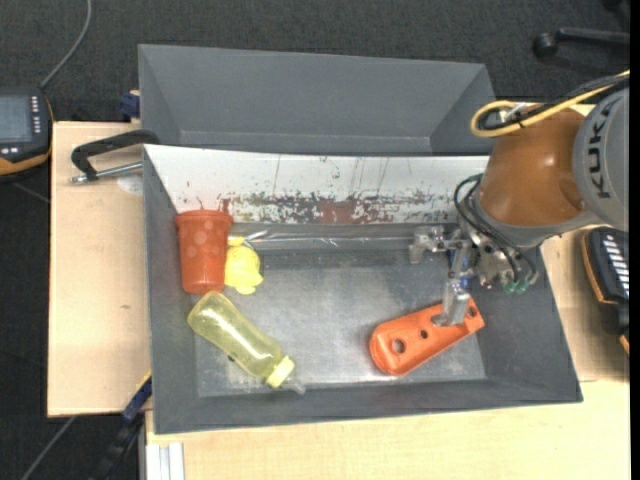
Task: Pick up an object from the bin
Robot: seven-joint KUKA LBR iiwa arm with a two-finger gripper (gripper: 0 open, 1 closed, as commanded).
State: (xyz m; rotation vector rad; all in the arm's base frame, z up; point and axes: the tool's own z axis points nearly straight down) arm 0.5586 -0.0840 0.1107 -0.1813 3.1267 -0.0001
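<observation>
A dark floor (250, 8) lies behind a big grey metal bin (330, 278). The bin has tall sides and a scratched bottom.

The robot arm (530, 178) comes in from the right. It has a round orange-brown cover near its end, and wires hang under it. The gripper (459, 306) is low down in the right part of the bin. It sits right at the upper right end of a flat orange plastic piece (410, 340) and seems to touch it there. I cannot tell if the gripper is wide or closed, or if it has hold of the piece.

The flat orange plastic piece is long, with small holes in it. It lies tilted on the bin floor near the front wall, on the right side.

Three more things are on the left side, well apart from the gripper. An orange cup (202, 248) is by the left wall. A small yellow toy (243, 268) touches the cup. A pale yellow bottle (235, 336) lies on its side just in front of them.
</observation>
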